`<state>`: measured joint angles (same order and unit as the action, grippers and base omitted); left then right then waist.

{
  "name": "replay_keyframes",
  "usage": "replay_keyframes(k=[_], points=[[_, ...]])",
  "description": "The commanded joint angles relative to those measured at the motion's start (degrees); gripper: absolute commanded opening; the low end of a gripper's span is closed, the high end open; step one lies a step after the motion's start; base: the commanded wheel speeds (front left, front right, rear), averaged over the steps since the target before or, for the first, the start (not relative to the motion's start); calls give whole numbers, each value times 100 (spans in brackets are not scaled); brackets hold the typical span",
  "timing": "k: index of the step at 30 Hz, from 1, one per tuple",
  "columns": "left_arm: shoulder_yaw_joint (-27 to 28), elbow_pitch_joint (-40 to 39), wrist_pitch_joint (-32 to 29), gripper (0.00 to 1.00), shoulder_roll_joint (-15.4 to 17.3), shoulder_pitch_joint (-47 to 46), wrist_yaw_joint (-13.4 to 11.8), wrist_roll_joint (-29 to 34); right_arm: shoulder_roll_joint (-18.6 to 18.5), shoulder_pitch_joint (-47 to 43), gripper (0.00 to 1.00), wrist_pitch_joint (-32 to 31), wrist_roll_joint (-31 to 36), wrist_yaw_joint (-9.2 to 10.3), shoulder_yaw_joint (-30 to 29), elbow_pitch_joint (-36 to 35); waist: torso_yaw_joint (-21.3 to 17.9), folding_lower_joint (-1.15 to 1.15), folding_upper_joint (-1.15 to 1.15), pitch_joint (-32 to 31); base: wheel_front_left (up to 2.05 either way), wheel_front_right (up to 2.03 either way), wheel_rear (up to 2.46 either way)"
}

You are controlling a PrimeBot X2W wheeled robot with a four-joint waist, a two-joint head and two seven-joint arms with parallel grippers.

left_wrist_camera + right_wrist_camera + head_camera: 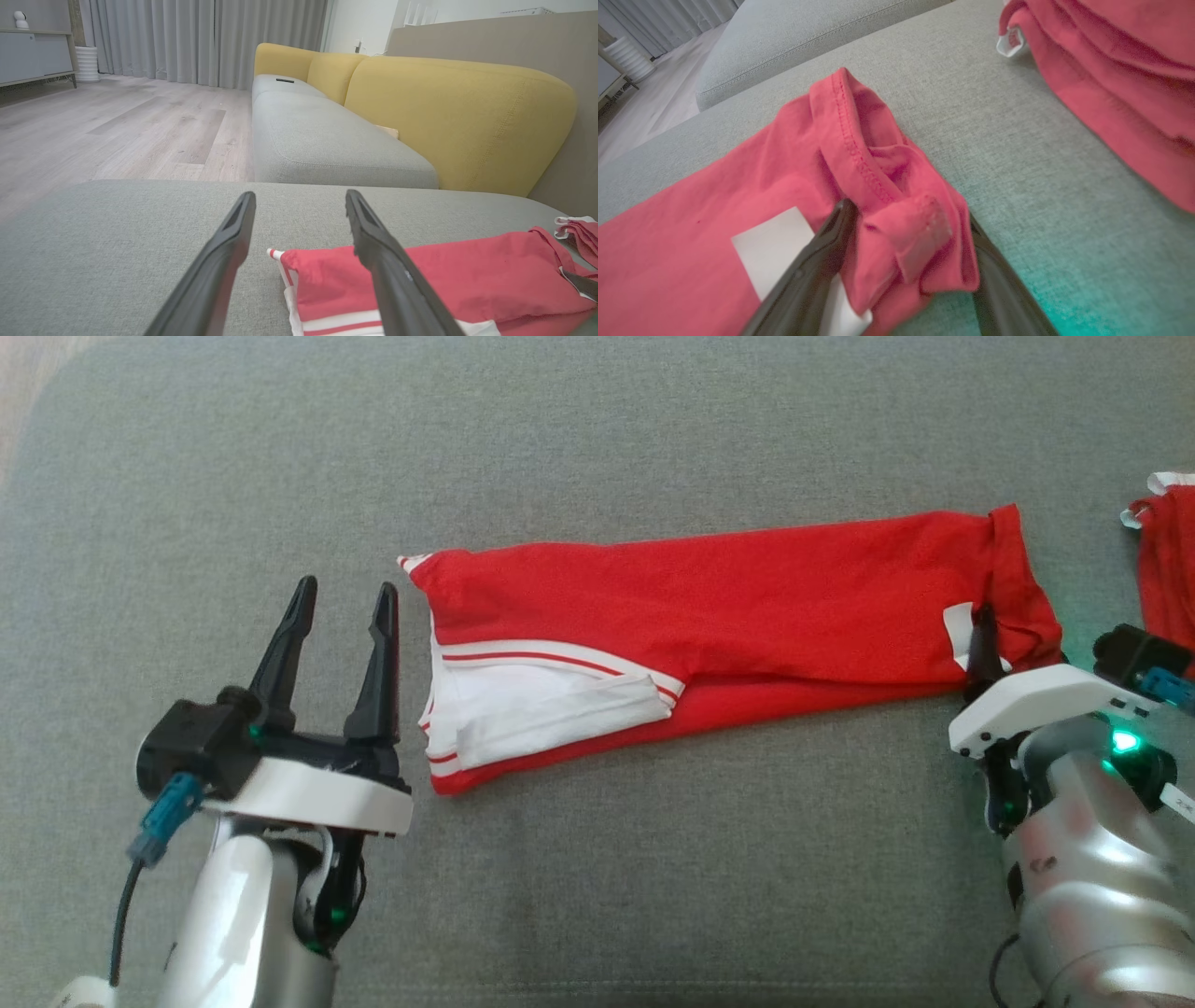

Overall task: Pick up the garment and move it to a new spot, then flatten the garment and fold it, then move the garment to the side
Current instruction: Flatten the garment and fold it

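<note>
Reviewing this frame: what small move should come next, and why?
Probably close the right tool: its open fingers straddle the bunched right end of the garment, with cloth between them. The left tool stands open beside the other end, not touching.

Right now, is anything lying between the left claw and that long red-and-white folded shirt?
Nothing visible does. Only a narrow strip of bare grey fabric sofa cushion separates the open left gripper from the red-and-white folded garment and its striped end. At the far end, the right gripper has its open fingers astride the bunched hem.
</note>
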<state>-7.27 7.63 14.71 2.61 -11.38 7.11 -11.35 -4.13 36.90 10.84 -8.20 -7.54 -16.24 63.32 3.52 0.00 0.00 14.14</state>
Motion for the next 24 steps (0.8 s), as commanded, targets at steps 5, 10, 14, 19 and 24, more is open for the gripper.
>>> replay_keyframes(k=[5, 10, 14, 19, 24], points=[[165, -164, 29, 100, 27, -224, 25, -14, 123, 129, 0, 101, -81, 5, 195, 364, -25, 0, 0, -48, 0, 0, 0], [215, -155, 29, 100, 27, -168, 26, -13, -70, 185, 0, 224, 80, 5, -101, 352, -49, 0, 0, -128, 0, 0, 0], [241, -156, 29, 100, 27, -115, 28, -34, -411, 190, 0, 337, 388, 5, -637, 208, -72, 0, 0, -229, 0, 0, 0], [261, -164, 29, 100, 27, -53, 28, -93, -305, 193, 0, 394, 890, 5, -1070, -195, -119, 0, 0, -381, 0, 0, 0], [240, -141, 29, 100, 27, 36, 18, -141, 59, 223, 0, 407, 1054, 5, -911, -579, -153, 0, 0, -557, 0, 0, 0]])
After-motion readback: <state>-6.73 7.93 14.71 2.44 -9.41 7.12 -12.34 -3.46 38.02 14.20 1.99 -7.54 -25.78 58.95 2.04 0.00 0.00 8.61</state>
